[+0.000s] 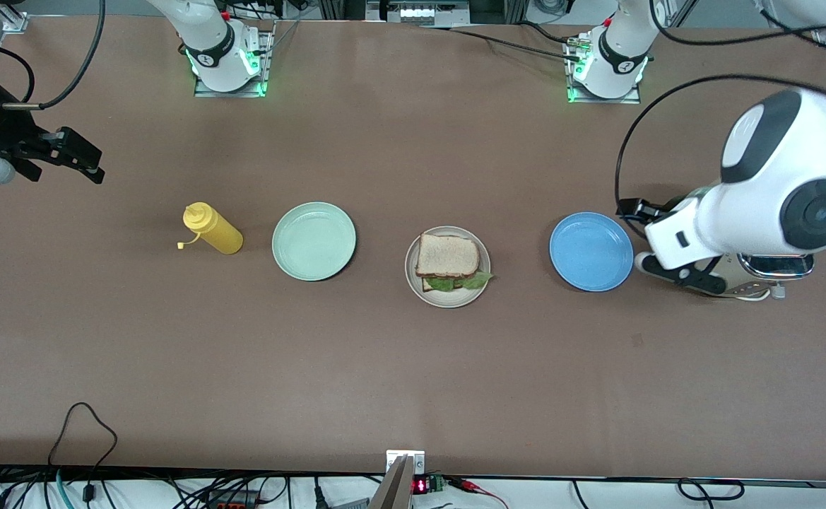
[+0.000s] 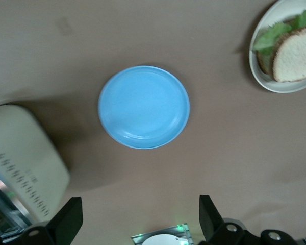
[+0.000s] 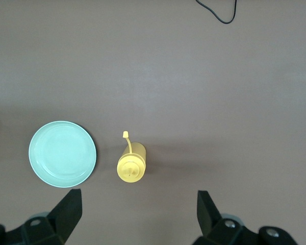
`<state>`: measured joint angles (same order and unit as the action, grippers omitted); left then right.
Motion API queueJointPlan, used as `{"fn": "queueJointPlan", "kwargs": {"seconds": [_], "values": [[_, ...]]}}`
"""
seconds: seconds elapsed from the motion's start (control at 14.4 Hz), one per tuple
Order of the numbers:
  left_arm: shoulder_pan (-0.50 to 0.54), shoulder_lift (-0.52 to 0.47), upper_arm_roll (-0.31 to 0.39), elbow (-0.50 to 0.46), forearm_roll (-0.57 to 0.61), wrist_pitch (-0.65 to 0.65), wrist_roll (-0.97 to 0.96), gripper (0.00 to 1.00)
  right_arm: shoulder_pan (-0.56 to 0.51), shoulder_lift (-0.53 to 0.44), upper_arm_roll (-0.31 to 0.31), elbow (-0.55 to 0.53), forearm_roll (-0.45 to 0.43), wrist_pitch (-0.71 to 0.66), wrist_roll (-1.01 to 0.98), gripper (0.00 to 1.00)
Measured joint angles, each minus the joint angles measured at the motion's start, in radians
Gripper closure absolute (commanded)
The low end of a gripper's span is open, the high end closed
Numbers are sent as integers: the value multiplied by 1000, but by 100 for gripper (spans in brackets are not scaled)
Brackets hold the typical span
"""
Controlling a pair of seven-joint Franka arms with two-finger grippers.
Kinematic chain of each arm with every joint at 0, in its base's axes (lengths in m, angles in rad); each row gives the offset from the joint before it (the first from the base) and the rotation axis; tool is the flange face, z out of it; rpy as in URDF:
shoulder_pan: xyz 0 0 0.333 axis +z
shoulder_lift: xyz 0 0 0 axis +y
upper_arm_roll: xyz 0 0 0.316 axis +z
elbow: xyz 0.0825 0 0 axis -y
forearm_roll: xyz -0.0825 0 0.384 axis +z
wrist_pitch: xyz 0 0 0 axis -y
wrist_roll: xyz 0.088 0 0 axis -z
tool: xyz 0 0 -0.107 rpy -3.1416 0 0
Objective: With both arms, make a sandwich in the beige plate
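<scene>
Toaster [image 1: 773, 272] mostly under left arm

You see a plain brown table [image 1: 413, 382] carrying a beige plate [image 1: 416, 283], a mint-green plate [image 1: 314, 241] and a blue plate [image 1: 591, 252]. The sandwich [image 1: 448, 261] shows light-brown bread, darker crust and green lettuce. The squeeze bottle [image 1: 213, 230] is yellow throughout.

Red display [image 1: 420, 486], on a small box at the edge of the surface nearest the front camera: we see lit red digits, but we cannot read them.
Toaster [image 2: 20, 163]: we see a row of dark marks along its side, too blurred to read.
Elsewhere: we find no readable text.
</scene>
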<state>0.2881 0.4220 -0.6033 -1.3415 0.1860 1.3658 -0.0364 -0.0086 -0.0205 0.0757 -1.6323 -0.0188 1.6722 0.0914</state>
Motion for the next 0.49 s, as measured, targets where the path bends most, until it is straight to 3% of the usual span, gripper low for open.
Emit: {"fn": "queueJointPlan", "kwargs": {"seconds": [0.28,0.49], "values": [[-55,-112,129,0,-8,6,-2,0,0,5,1,4,0,-4,0,0],[-109,-183,263,-10,-99,8,-2,0,0,5,2,6,0,-4,0,0]]}}
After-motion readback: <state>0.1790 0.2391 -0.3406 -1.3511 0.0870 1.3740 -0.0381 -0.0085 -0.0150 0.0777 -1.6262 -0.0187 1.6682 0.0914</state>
